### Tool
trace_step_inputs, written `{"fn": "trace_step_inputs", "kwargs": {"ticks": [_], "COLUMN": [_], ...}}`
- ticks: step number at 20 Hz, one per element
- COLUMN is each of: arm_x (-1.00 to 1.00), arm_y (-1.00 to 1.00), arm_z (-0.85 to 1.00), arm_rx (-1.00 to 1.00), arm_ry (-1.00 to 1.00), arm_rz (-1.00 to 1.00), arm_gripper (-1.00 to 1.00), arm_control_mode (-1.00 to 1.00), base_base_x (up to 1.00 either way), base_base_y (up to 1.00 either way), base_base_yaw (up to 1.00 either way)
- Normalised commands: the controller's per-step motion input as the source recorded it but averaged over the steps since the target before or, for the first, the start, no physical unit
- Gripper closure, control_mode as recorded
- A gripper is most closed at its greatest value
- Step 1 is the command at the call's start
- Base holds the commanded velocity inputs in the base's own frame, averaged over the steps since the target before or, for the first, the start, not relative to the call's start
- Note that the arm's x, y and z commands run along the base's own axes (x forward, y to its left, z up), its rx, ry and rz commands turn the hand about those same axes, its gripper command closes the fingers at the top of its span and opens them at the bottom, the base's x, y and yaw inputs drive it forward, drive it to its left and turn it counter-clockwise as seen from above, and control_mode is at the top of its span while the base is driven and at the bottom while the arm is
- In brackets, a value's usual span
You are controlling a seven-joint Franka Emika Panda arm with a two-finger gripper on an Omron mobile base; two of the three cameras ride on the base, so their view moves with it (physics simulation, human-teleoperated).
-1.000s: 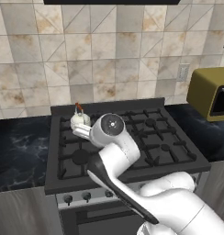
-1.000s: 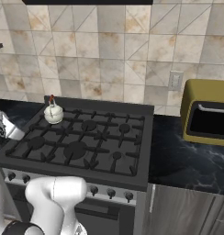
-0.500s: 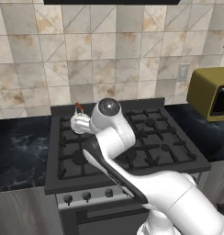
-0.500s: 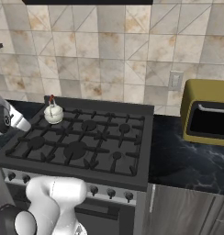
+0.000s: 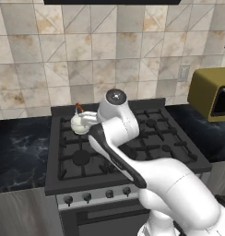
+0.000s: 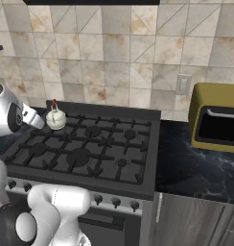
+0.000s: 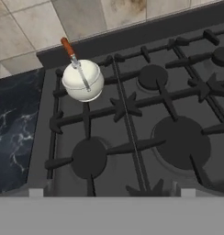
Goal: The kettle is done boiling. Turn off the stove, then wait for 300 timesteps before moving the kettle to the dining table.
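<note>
The small white-silver kettle with its red-orange and black handle sits on the back left burner of the black stove. It also shows as the kettle from both base cameras. My gripper is open, its fingertips far apart with nothing between them. It hangs above the stove's left half, short of the kettle and apart from it. From the right, my gripper shows just left of the kettle. A row of dark knobs lines the stove's grey front. The dining table is out of view.
An olive-yellow toaster oven stands on the black marble counter right of the stove. Another black marble counter lies to the left. A tiled wall closes off the back.
My arm has risen and reached further back over the stove, which brought the hand closer to the kettle. The kettle has not moved.
</note>
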Motion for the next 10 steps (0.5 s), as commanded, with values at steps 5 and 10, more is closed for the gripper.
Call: {"fn": "trace_step_inputs", "kwargs": {"ticks": [5, 10], "arm_x": [0.32, 0.34], "arm_y": [-0.20, -0.13], "arm_z": [0.00, 0.00], "arm_rx": [0.00, -0.02], "arm_ry": [0.00, 0.00], "arm_rz": [0.20, 0.21], "arm_gripper": [-1.00, -1.00], "arm_control_mode": [-1.00, -1.00], "base_base_x": [0.00, 0.00], "base_base_y": [0.00, 0.00], "base_base_yaw": [0.00, 0.00]}}
